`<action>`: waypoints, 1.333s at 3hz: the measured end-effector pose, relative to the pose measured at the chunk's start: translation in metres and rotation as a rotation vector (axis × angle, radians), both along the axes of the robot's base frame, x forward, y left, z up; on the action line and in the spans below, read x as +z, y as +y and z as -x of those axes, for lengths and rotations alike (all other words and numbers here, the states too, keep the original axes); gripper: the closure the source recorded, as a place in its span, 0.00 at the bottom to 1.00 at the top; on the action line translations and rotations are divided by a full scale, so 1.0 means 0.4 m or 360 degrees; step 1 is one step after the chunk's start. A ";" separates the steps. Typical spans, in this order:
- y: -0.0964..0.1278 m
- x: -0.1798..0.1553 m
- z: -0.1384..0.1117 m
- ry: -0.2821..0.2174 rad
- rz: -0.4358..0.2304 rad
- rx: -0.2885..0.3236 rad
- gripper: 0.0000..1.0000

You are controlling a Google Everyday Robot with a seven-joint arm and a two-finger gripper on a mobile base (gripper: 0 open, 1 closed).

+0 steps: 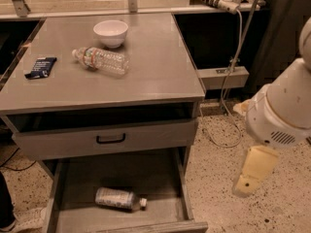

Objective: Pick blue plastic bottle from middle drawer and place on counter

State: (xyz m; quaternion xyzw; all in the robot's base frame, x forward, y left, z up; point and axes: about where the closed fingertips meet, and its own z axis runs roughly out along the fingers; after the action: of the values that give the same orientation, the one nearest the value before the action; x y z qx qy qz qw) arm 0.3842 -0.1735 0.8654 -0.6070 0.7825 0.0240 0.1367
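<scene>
Pale blue plastic bottle with a white cap (118,198): lying on its side on the drawer tray's floor, at about 6 o'clock in the view, cap toward 3 o'clock; nothing touches it.
Wide grey metal drawer tray (155,174): pulled out at the bottom of the cabinet, just below the grey drawer front with a black handle (111,139).
Flat grey counter (160,76): the cabinet's top, toward 12 o'clock from the bottle.
White round bowl (111,33): upright near the counter's far edge.
Clear crinkled water bottle with a red-and-white label (101,60): on its side on the counter, near the bowl at its 7 o'clock, cap toward 9 o'clock.
Dark blue flat packet (41,67): on the counter at 9 o'clock from the water bottle, near the edge.
Cream-coloured claw (250,176): hangs under the white rounded arm (284,110) at about 4 o'clock in the view, over the speckled floor (218,198), outside the cabinet, at 3 o'clock from the blue bottle and well apart from it. It is spread wide.
</scene>
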 end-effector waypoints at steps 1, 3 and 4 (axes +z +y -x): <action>0.058 -0.119 0.032 0.0083 -0.0010 0.0028 0.00; 0.136 -0.245 0.058 0.0196 -0.0024 0.0053 0.00; 0.164 -0.303 0.033 0.0145 0.0022 0.0026 0.00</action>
State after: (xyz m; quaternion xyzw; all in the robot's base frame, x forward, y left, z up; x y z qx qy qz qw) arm 0.3711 -0.1078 0.7444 -0.6126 0.7831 0.0473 0.0964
